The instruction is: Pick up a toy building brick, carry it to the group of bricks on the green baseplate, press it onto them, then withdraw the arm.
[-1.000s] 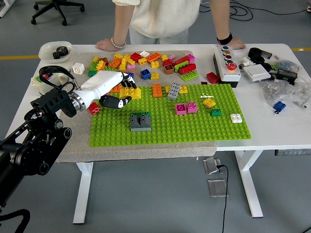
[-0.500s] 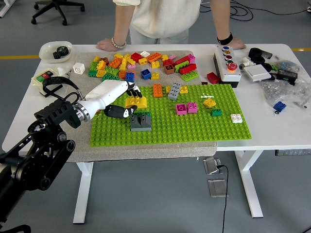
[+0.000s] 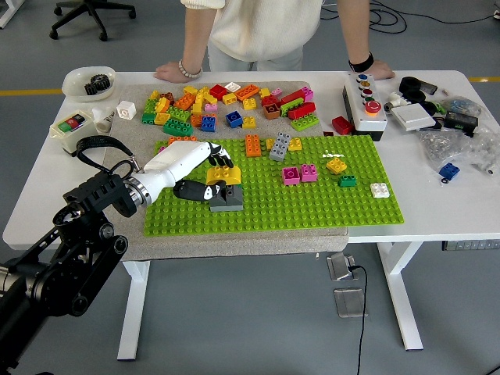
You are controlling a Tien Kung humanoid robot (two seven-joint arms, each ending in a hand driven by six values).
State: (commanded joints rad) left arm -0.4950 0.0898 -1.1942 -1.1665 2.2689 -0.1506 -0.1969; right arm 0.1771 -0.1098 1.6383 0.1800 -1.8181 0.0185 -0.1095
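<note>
1. Green baseplate on the surface is the landmark; grey brick stack sits near its left-front corner.
2. Left hand over the plate's left part, fingers curled, pinching yellow brick.
3. Yellow brick on/just behind the grey stack; seating unclear. Long axis approx left-right w/ the plate's edge, studs up.
4. Tip: keep it level, line studs up, push straight down, no twist.
</note>
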